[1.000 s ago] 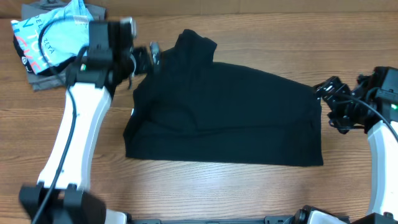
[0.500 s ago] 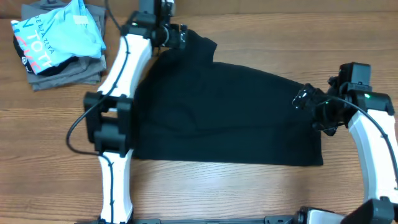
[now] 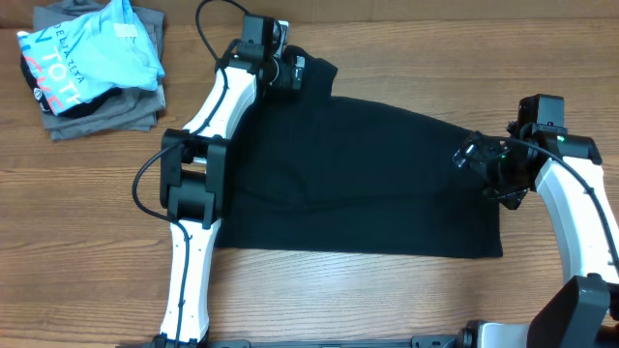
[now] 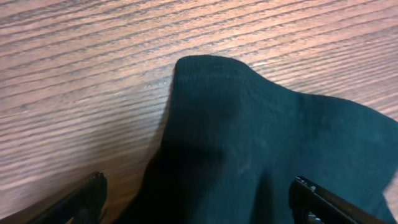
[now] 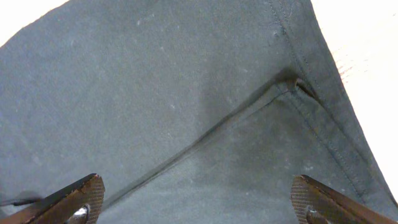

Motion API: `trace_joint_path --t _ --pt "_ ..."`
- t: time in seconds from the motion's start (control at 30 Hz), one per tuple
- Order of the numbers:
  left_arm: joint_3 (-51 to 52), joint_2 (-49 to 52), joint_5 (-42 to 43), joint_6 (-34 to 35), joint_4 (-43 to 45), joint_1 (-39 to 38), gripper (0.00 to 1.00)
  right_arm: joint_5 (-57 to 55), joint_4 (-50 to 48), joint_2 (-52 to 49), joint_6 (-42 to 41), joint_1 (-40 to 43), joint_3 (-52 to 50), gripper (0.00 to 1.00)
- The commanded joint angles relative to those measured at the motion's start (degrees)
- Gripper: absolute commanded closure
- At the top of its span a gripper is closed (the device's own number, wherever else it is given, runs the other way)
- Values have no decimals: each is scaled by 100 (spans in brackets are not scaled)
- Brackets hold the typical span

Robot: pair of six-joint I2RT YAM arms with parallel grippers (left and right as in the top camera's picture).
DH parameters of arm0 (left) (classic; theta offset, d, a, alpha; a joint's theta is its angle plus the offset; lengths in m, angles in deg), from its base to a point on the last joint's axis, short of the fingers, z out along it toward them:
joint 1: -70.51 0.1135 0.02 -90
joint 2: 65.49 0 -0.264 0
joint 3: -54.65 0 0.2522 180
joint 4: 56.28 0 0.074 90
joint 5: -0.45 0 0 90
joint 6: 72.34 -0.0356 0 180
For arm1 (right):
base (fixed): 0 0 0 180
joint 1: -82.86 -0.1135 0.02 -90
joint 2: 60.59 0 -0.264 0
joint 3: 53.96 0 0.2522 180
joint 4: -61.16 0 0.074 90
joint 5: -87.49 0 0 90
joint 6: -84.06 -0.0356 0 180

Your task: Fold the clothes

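Over black T-shirt (image 3: 358, 174) sleeve: left claw (image 3: 293, 71) advanced, spread apart.

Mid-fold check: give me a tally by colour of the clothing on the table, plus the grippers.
Black shirts: 2
Light blue shirt: 1
Grey folded pile: 1 (its layers cannot be counted)
Grippers: 2, left gripper and right gripper, both open
Total: 6
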Motion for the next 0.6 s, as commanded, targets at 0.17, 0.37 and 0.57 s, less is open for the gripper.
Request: trace_joint_path --t 0.17,0.37,0.57 --pt "-168 341 -66 -136 216 22 21 -76 -57 -22 -87 -24 79 0" --pt "-168 341 -212 -149 452 13 89 -107 -494 -22 -195 -9 79 2" --pt "-168 341 -210 -146 457 15 96 -732 -1491 -87 -195 208 79 0"
